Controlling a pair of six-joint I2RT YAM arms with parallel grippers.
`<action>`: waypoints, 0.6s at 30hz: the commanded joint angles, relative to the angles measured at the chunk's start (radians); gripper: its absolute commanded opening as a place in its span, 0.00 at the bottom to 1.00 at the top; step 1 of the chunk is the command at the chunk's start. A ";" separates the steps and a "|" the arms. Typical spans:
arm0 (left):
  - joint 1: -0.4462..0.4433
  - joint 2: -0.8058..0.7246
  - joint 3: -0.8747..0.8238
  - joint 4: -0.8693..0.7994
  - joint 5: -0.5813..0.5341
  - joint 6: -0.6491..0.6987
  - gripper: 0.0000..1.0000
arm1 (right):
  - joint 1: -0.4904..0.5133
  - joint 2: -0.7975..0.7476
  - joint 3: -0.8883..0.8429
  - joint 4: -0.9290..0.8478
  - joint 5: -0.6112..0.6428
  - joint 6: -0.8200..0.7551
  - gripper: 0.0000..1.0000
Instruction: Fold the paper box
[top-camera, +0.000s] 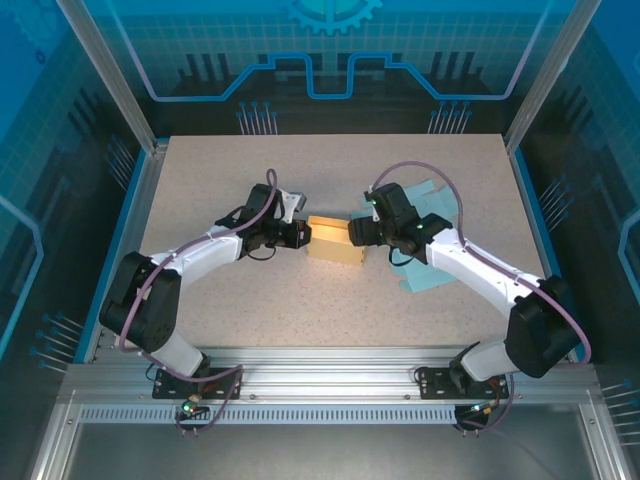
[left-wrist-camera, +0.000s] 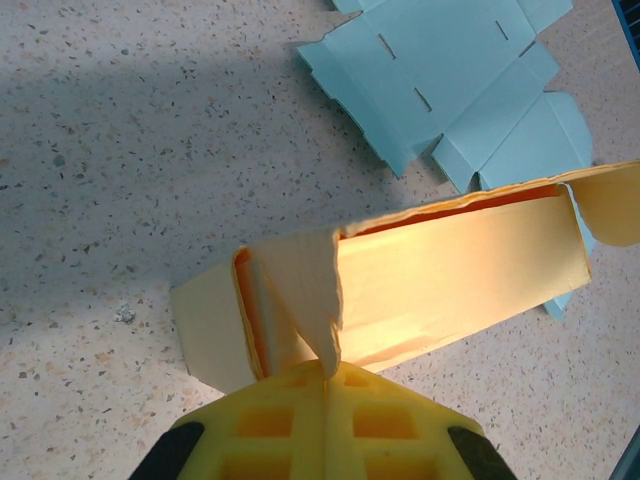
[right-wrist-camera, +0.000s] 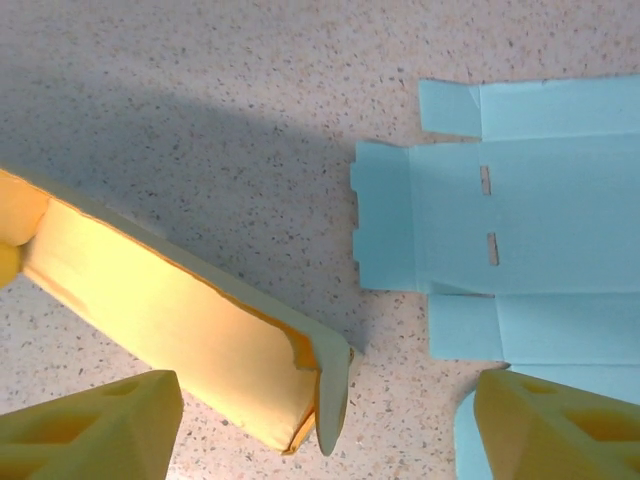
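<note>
now, left jaws pinching yellow box

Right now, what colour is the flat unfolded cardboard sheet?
The cardboard sheet is light blue; clearest in right wrist view.

We see the yellow paper box lying on its side at the centre of the table. It forms a long sleeve, end flaps open.

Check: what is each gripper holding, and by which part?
Left gripper is shut on the yellow box, pinching an end flap. Right gripper is open, holding nothing.
</note>
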 joint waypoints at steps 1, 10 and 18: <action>-0.014 0.026 0.017 -0.068 -0.043 -0.017 0.00 | 0.014 -0.014 0.041 -0.102 -0.009 -0.004 0.67; -0.018 0.027 0.019 -0.073 -0.047 -0.020 0.00 | 0.028 0.043 0.084 -0.150 -0.032 0.021 0.40; -0.020 0.039 0.016 -0.061 -0.043 -0.026 0.00 | 0.040 0.102 0.108 -0.173 0.002 0.038 0.30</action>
